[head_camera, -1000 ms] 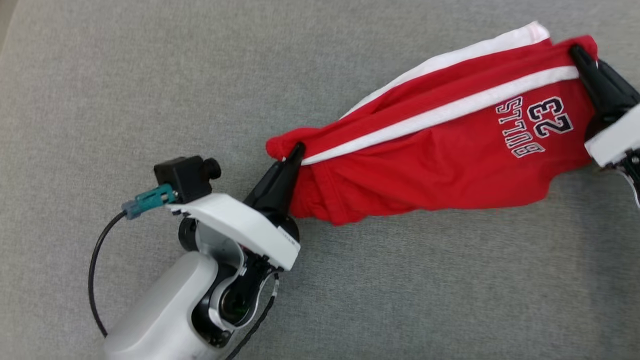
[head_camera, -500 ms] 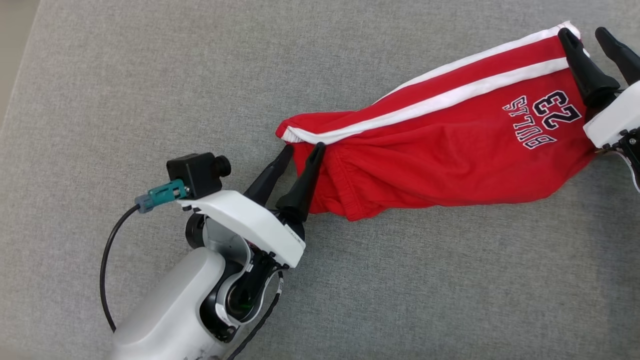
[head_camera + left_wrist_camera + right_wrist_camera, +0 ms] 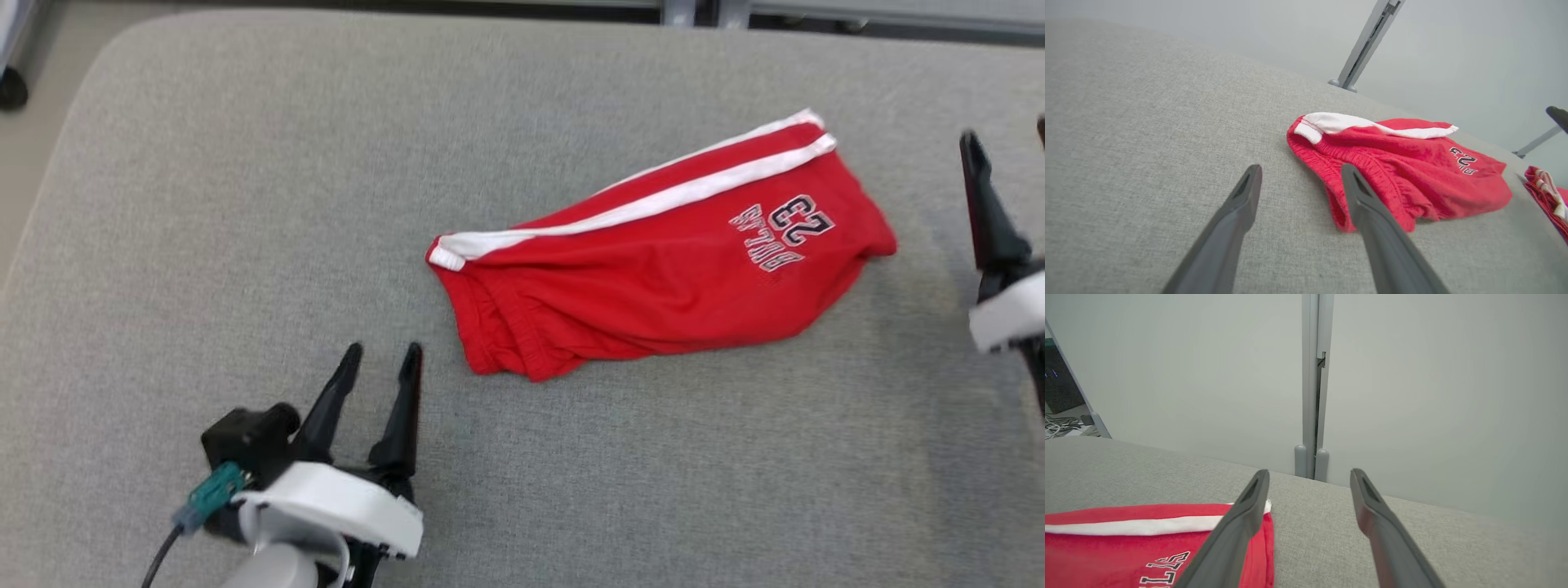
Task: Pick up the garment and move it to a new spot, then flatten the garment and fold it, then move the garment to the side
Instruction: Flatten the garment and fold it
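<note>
The garment point(image 3: 653, 269), red shorts with white side stripes and a "23" print, lies loosely bunched on the grey padded surface point(image 3: 245, 204), waistband end toward the left. My left gripper point(image 3: 384, 353) stands open at the lower left, a short way off the waistband corner, with nothing between its fingers. In the left wrist view the open left gripper point(image 3: 1301, 169) points just left of the garment point(image 3: 1396, 175). My right gripper point(image 3: 1006, 132) is open at the right edge, apart from the leg end. The right wrist view shows the right gripper point(image 3: 1310, 473) open to the right of the garment.
The padded surface ends at a rounded edge on the left, with floor and a dark caster point(image 3: 12, 90) beyond. A pale wall panel with a grey post point(image 3: 1312, 416) stands behind. Another red-and-white cloth point(image 3: 1547, 192) lies at the far right.
Both grippers opened and let go of the garment, which now lies slack on the surface. Both arms drew back from it. The head camera also pulled back, showing more of the surface.
</note>
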Robot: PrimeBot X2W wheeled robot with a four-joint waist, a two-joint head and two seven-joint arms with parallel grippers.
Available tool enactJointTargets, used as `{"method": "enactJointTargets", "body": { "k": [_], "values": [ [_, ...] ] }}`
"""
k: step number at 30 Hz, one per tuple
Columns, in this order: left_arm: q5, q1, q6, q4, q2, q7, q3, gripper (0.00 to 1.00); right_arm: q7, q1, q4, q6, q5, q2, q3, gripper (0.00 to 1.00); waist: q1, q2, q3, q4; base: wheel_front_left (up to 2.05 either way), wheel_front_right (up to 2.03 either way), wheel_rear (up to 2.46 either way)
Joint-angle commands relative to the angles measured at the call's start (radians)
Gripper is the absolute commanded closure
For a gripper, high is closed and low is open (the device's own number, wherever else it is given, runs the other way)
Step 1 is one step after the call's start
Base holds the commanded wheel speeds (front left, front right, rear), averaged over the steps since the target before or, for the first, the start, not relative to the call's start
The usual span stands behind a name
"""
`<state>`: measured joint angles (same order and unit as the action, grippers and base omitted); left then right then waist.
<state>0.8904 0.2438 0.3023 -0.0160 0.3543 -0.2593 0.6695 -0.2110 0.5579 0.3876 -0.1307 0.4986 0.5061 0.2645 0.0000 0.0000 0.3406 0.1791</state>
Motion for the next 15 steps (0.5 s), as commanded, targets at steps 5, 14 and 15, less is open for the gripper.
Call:
{"method": "enactJointTargets", "body": {
  "k": [5,14,15],
  "values": [
    [-0.17,-0.169,-0.012,0.042,-0.05,-0.006,-0.138,0.0,-0.047,-0.194,-0.005,0.0,-0.095,-0.08,-0.103,0.0,0.0,0.0,-0.147,-0.067,0.0,0.0,0.0],
    [-0.467,-0.371,-0.144,0.099,-0.199,-0.005,-0.383,0.0,-0.055,-0.388,-0.032,0.0,-0.179,-0.21,-0.221,0.0,0.0,0.0,-0.2,-0.093,0.0,0.0,0.0],
    [-0.485,-0.378,-0.163,0.1,-0.214,-0.005,-0.398,0.0,-0.055,-0.393,-0.04,0.0,-0.183,-0.22,-0.229,0.0,0.0,0.0,-0.198,-0.091,0.0,0.0,0.0]
  ]
}}
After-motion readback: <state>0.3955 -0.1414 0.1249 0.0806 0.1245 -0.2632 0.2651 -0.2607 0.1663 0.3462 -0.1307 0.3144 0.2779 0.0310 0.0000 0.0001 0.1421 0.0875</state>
